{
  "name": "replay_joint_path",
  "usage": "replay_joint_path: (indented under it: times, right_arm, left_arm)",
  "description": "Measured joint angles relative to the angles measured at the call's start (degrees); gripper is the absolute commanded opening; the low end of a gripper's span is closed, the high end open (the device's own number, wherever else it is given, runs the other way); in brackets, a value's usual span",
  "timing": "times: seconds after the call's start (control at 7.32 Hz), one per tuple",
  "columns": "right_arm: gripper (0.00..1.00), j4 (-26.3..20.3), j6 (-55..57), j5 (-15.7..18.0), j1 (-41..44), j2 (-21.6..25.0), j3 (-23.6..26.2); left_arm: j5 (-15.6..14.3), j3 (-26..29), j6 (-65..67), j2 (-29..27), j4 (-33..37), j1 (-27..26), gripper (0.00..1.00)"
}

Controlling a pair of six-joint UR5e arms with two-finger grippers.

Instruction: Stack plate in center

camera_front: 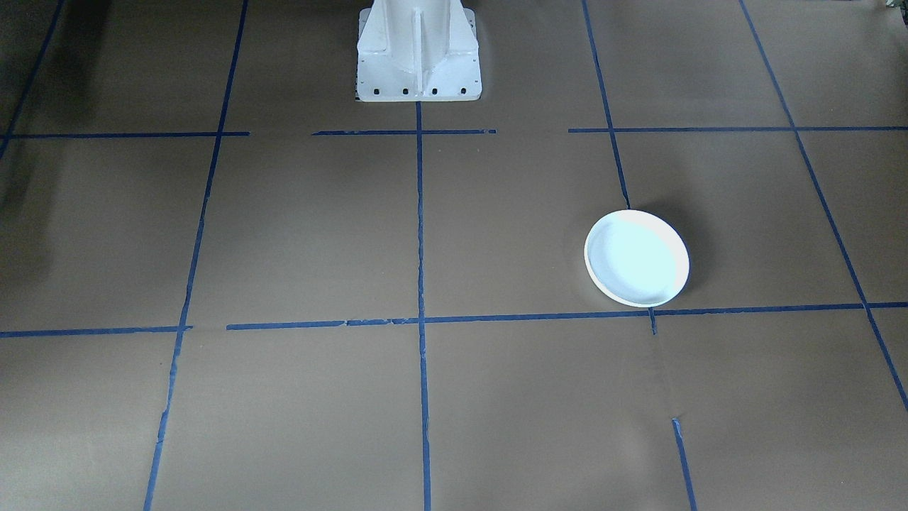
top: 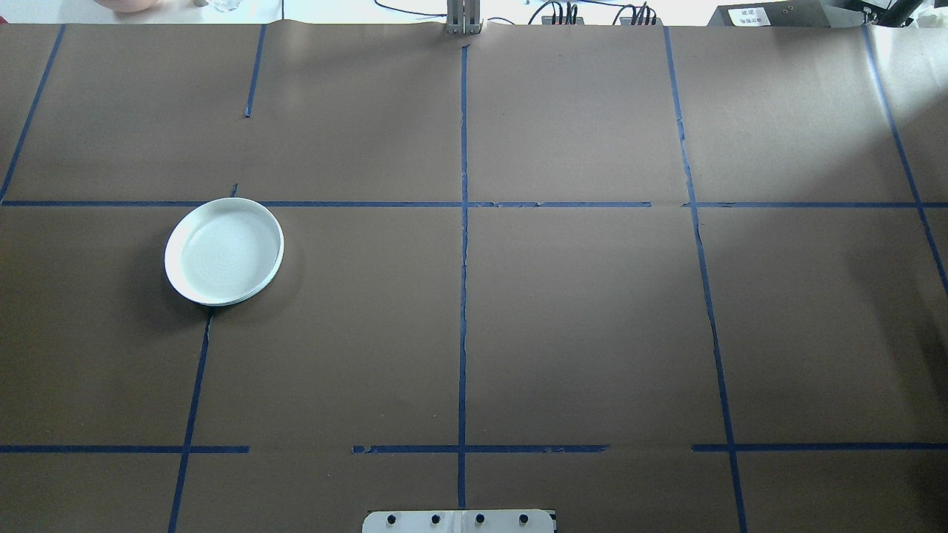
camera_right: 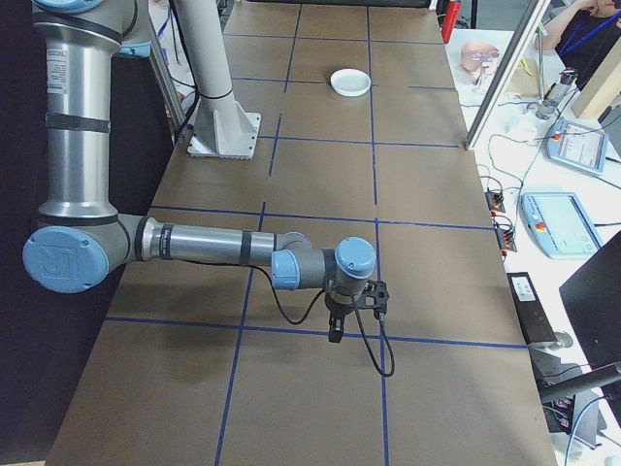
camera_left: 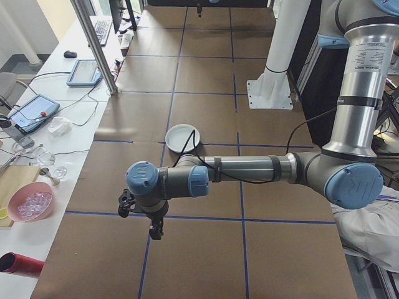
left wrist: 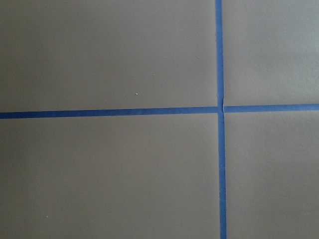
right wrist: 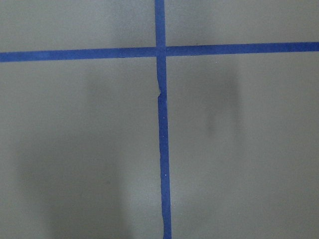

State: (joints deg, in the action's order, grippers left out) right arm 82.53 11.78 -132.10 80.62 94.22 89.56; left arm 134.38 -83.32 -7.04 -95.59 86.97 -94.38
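The left gripper (camera_left: 154, 225), nearest the lens in the left-end view, hangs over bare brown paper at the end of its outstretched arm, and whether its fingers are parted or closed cannot be told from that angle (both wrist cameras show only paper and blue tape lines (left wrist: 219, 149)). Beyond it, on the robot's left side of the table (top: 578, 311), a round white plate (top: 224, 251) with a pale bluish inside and raised rim sits flat, just under a crossing of tape, well apart from both arms and from the table's middle. In the overhead view nothing but this plate rests on the grid; no second plate shows anywhere. Far to the right, the right gripper (camera_right: 354, 309) hovers over its own end of the table, its fingers likewise unreadable. The step ahead is likely a reach by the left arm; a good pickup would pinch the raised rim squarely, lift level, and carry it toward the central tape cross (top: 464, 204) without tilting.
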Motion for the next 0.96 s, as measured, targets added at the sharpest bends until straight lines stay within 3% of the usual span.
replay_joint_path:
  times: [0.96]
  right_arm:
    - [1.0,0.0,0.0,0.0,0.01,0.03,0.0]
  left_arm:
    - [-0.08,-1.89,-0.28,0.49,4.64,-0.19,1.0]
